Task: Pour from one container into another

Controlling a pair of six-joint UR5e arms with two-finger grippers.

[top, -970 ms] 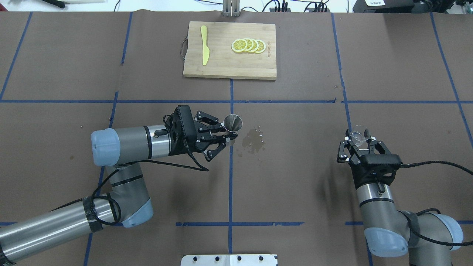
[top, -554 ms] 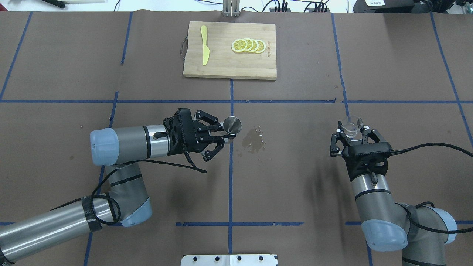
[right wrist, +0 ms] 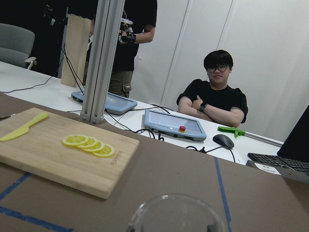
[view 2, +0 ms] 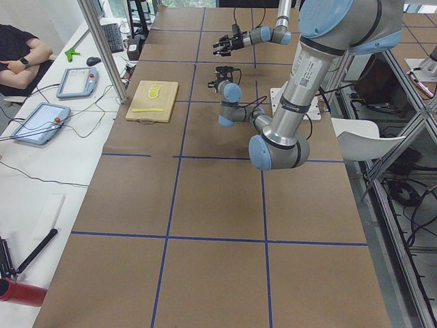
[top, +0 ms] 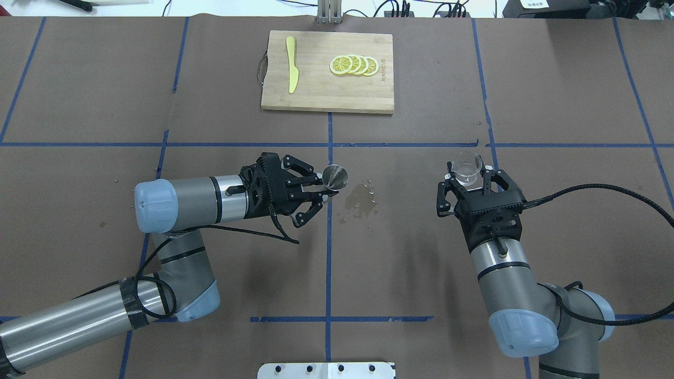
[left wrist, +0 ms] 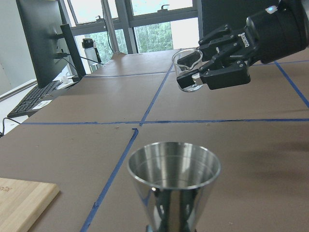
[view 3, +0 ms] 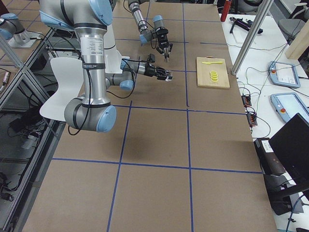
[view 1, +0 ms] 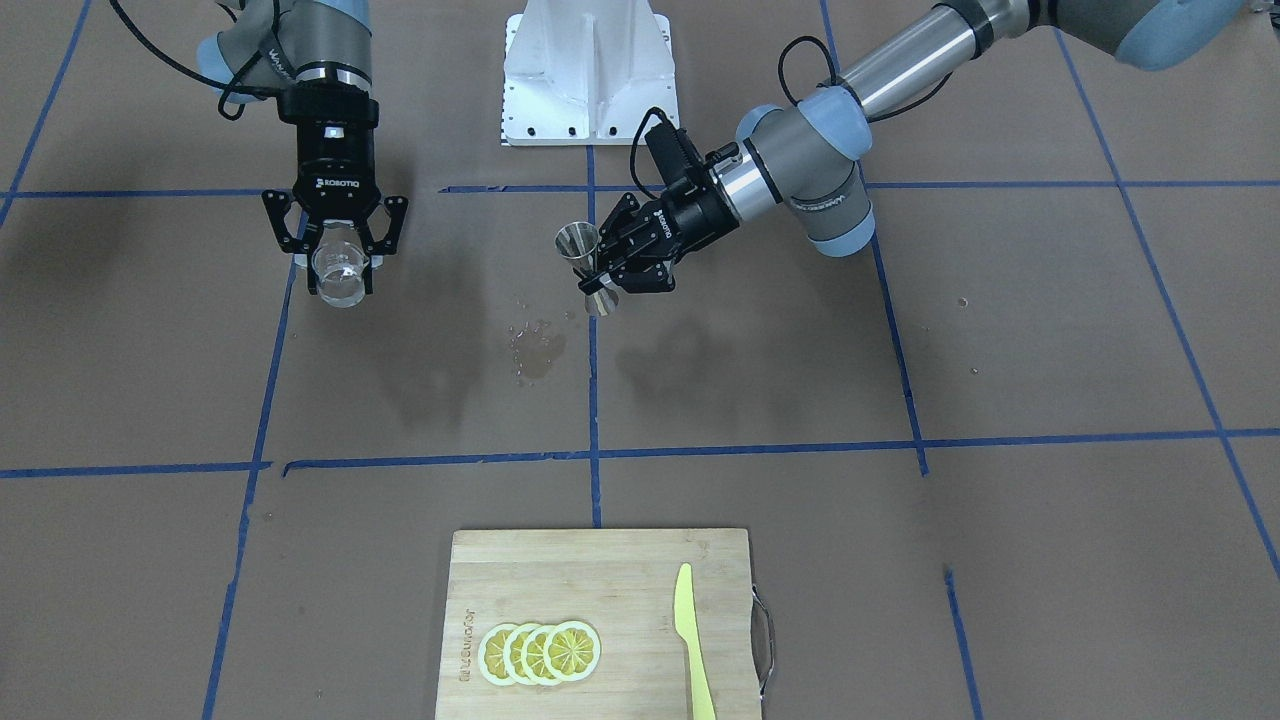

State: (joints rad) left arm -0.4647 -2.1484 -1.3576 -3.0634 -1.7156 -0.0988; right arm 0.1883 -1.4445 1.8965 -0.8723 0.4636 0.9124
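- Right gripper (top: pixel 467 178), pinching the clear glass measuring cup (top: pixel 466 168), has shifted inward from the table's (top: pixel 421 263) right edge; cup upright, lipped.
- Left gripper (top: pixel 325 191) clamps the silvery hourglass jigger (top: pixel 335 177) upright above table centre, well apart from the cup.

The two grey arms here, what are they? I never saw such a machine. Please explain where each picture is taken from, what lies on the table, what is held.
They are two robot arms at one table. Cameras: one above and behind the robot, one facing it, one at each table end, one on each wrist. The left tool grips a steel jigger, the right tool a glass cup, both lifted. On the table lie a cutting board with lemon slices and a yellow knife, and a wet patch.
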